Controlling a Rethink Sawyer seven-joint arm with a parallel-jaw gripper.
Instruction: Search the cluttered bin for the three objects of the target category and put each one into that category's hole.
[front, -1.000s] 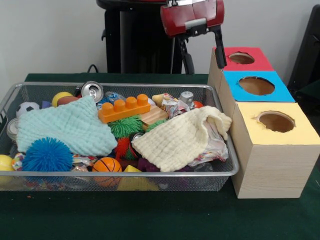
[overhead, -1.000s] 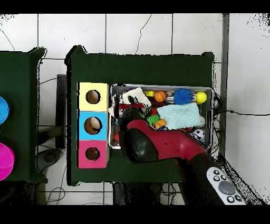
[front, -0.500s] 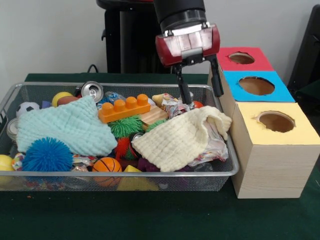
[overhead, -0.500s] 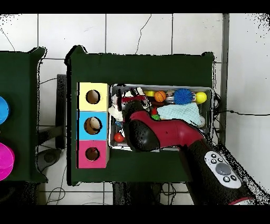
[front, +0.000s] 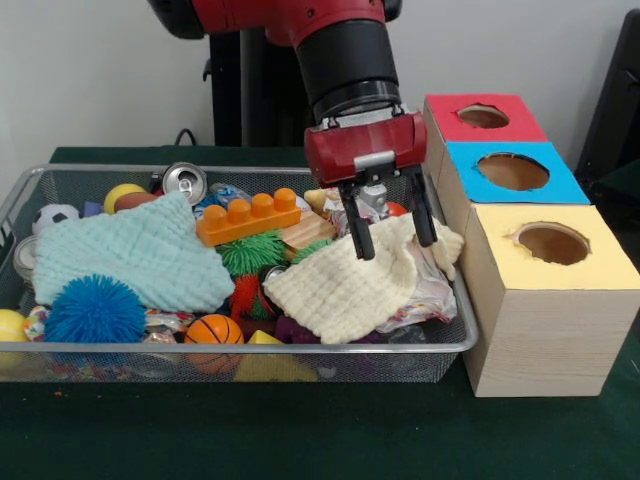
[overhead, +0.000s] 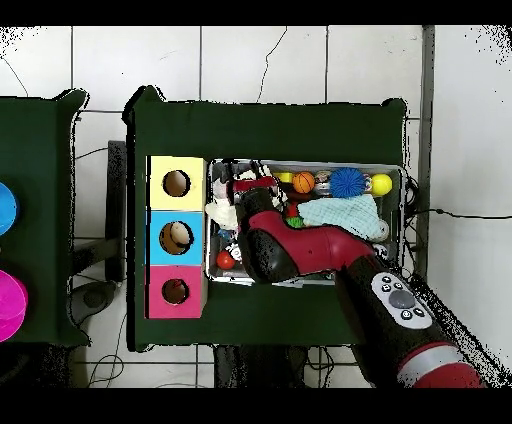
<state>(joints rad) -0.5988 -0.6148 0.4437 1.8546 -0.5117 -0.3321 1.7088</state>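
The red end effector (front: 391, 242) hangs over the right end of the wire mesh bin (front: 30, 190) with its two black fingers (front: 357, 232) spread apart, holding nothing. Both tips reach down to the pale yellow knitted cloth (front: 350, 285); whether they press into it or stop just above cannot be told. From overhead, the red and black arm (overhead: 300, 250) covers the bin's middle, coming in from five o'clock.

Counted in the front view: two cloths, the yellow one and a mint green knitted cloth (front: 130, 255) at nine o'clock from it. Three spiky balls in plain sight, one blue (front: 95, 310) at the bin's front left, one green (front: 250, 250) in the centre and one red just in front of the green. One orange toy building block (front: 248, 217) with four studs lies at ten o'clock from the end effector. One silver drink can (front: 184, 181) lies at the back rim, one small basketball (front: 214, 330) at the front wall, one soccer ball (front: 55, 215) at far left.

Touching the bin at three o'clock stands a row of three wooden boxes, each with one round hole on top: yellow (front: 552, 243) nearest, blue (front: 513, 171) in the middle, red (front: 484, 117) farthest.

All of it rests on a dark green bench (front: 320, 440).
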